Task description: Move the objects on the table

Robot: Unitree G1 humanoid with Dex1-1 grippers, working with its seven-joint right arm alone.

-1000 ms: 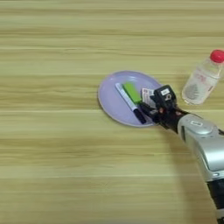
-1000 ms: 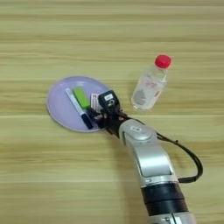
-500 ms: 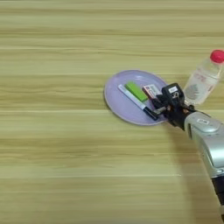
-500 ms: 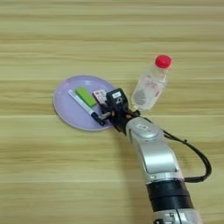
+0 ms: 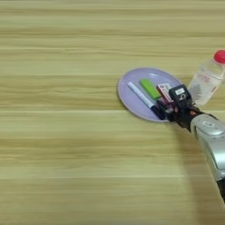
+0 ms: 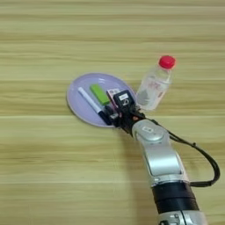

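The plate [image 6: 83,94] sits on the table [image 6: 44,167], just right of centre, and three things lie side by side on it: the marker [image 6: 93,104] to the left, slanted with its black cap at the near rim, the green block [image 6: 99,94] in the middle, and the packet [image 5: 164,91] to the right, partly hidden by the gripper. The gripper [image 6: 117,112] is down at the plate's near right rim, its black fingers [image 6: 124,102] over the edge beside the marker's cap; whether they are spread or pinching anything cannot be told. The silver forearm [image 6: 160,162] runs in from the bottom right. A clear bottle [image 6: 154,85] with a red cap stands just right of the plate, close to it.
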